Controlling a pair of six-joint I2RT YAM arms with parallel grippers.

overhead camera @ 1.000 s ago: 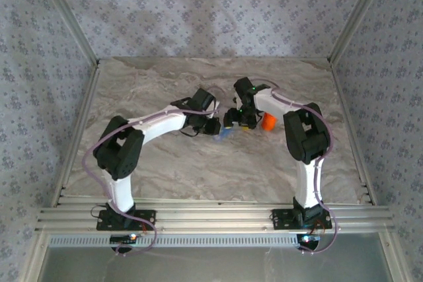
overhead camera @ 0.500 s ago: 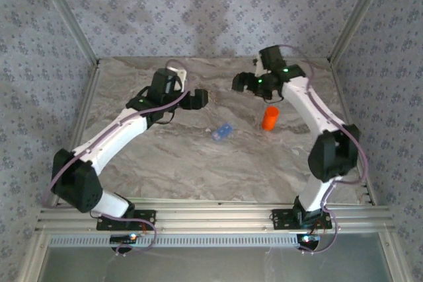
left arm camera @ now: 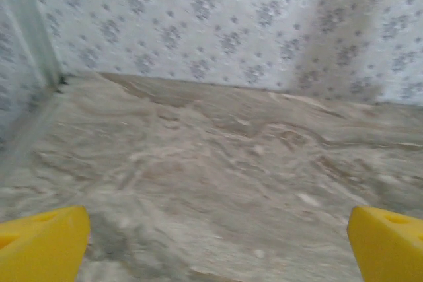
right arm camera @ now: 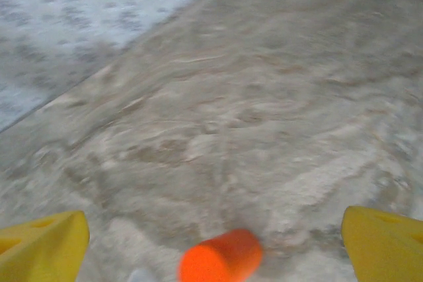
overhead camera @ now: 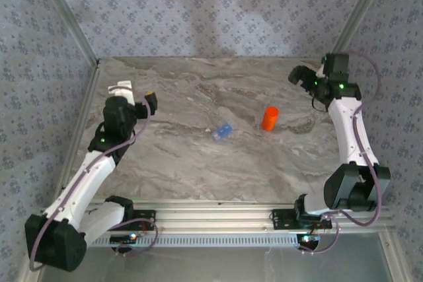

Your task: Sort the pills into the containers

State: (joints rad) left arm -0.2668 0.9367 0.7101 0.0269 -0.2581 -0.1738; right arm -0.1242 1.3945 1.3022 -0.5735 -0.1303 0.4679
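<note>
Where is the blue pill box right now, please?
In the top view, the blue pill box lies midway across the table, just left of the orange bottle.

Wrist-level view along the left pincer (left arm camera: 211, 246). Its two yellow fingertips (left arm camera: 41, 244) sat in the lower left and lower right corners of the frame, spread wide apart, with nothing between them but bare surface. Beyond them a beige, marble-veined table (left arm camera: 218, 156) ran back to a pale wall (left arm camera: 198, 18) printed with small grey floral motifs. An upright metal post (left arm camera: 26, 28) stood at the far left, where table and wall met. The nearest stretch of table was blurred.
</note>
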